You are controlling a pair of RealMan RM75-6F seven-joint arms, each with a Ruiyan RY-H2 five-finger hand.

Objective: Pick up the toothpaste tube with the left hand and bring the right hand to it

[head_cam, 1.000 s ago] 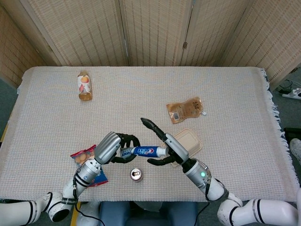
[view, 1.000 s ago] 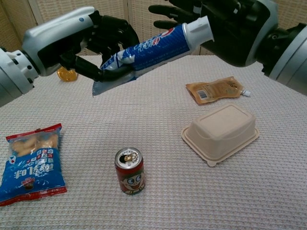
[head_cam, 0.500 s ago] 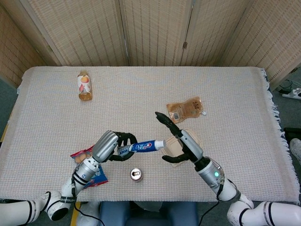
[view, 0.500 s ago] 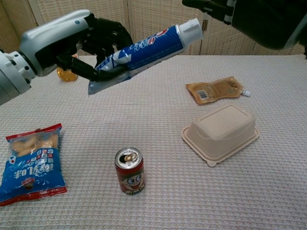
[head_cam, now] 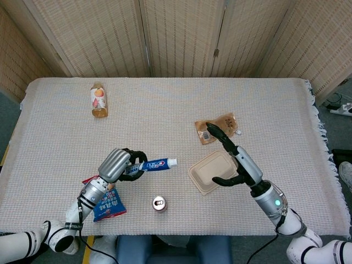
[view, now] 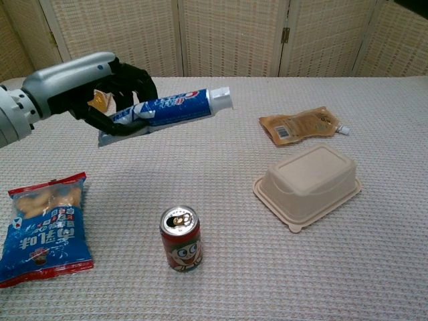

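Observation:
My left hand [head_cam: 117, 163] [view: 100, 83] grips the crimped end of the blue-and-white toothpaste tube [head_cam: 154, 164] [view: 172, 108], holding it above the table with the white cap pointing right. My right hand [head_cam: 234, 162] hovers over the beige lidded box, fingers spread and holding nothing, well to the right of the tube's cap. The chest view does not show the right hand.
A beige lidded box [head_cam: 212, 171] [view: 309, 184] sits right of centre. A red drink can [head_cam: 159, 203] [view: 180, 239] stands near the front edge. A blue snack bag [head_cam: 105, 201] [view: 43, 226] lies front left, a brown pouch [head_cam: 217, 126] [view: 299, 125] behind the box, a small bottle [head_cam: 99, 100] far left.
The two hands have drawn apart: my right hand backed away from the cap end and moved right over the box, while my left hand carried the tube left and lower.

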